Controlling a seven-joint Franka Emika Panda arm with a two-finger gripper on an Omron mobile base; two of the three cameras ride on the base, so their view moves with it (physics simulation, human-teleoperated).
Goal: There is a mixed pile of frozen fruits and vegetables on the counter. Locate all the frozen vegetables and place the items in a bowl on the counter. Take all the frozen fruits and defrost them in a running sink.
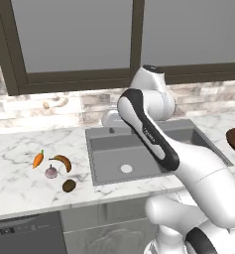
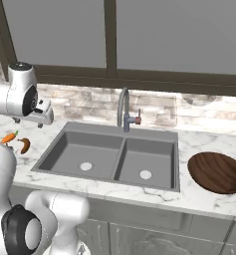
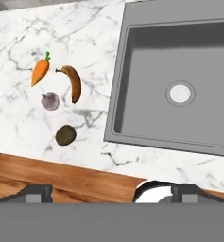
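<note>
The pile lies on the white marble counter (image 1: 15, 173) left of the sink (image 1: 139, 156). It holds an orange carrot (image 1: 37, 159), a brownish-yellow banana (image 1: 63, 161), a pinkish-white bulb (image 1: 51, 172) and a brown kiwi (image 1: 69, 185). From the hand view I look down on the carrot (image 3: 39, 71), banana (image 3: 73, 82), bulb (image 3: 50, 100) and kiwi (image 3: 65, 134), with the sink's left basin (image 3: 179, 92) to their right. My gripper (image 3: 113, 194) is open and empty, high above the counter's front edge. Its hand (image 2: 37, 115) hovers by the sink's left rim. The dark wooden bowl (image 2: 218, 172) sits right of the sink.
A grey gooseneck tap (image 2: 123, 109) stands behind the sink's middle. A window and a stone backsplash run along the back. A dark dishwasher front (image 1: 25, 235) sits under the counter at left. Wooden floor (image 3: 61, 179) shows below the counter edge.
</note>
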